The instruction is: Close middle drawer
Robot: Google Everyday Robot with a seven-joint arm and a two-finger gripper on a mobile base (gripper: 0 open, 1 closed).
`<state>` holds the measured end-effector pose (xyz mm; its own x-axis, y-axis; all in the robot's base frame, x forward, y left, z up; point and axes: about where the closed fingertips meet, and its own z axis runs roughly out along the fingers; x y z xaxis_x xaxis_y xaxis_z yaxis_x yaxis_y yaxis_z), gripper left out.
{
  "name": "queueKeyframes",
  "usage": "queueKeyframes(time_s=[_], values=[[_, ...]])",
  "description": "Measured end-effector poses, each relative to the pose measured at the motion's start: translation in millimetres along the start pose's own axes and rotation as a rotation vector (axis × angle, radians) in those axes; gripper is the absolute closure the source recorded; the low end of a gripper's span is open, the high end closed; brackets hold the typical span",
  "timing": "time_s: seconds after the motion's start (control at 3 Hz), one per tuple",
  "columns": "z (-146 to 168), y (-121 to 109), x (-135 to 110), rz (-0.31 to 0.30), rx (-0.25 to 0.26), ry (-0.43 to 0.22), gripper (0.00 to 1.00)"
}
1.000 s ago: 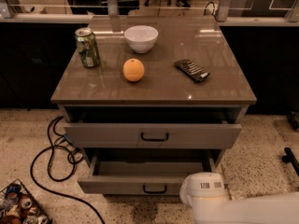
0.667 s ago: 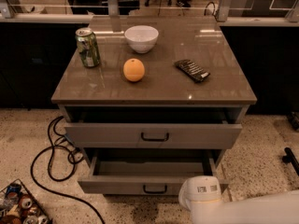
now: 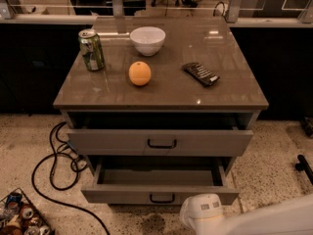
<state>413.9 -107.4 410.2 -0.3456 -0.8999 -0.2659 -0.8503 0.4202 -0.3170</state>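
Observation:
The middle drawer [image 3: 161, 195] is the shallow grey-beige one with a small black bar handle [image 3: 162, 198]. It is pulled well out of the cabinet and its inside looks empty. Above it, the taller-fronted top drawer [image 3: 161, 142] stands slightly open. A white, rounded part of my arm [image 3: 201, 213] shows at the bottom edge, just in front of and below the middle drawer's right half. My gripper itself is out of view, below the picture's edge.
On the cabinet top [image 3: 230, 89] stand a green can [image 3: 92, 50], a white bowl [image 3: 147, 40], an orange [image 3: 140, 73] and a dark snack bag [image 3: 201, 74]. A black cable [image 3: 54, 168] loops on the floor at left, by a basket of cans [image 3: 22, 218].
The white arm part has slid down and a little left in the picture. Both drawers stand as before.

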Motion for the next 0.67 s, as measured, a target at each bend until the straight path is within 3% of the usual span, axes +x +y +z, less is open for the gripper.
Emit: queueKeyframes(time_s=[0.67], values=[[33,-11,-18,-0.031,0.096,-0.025,1.00]])
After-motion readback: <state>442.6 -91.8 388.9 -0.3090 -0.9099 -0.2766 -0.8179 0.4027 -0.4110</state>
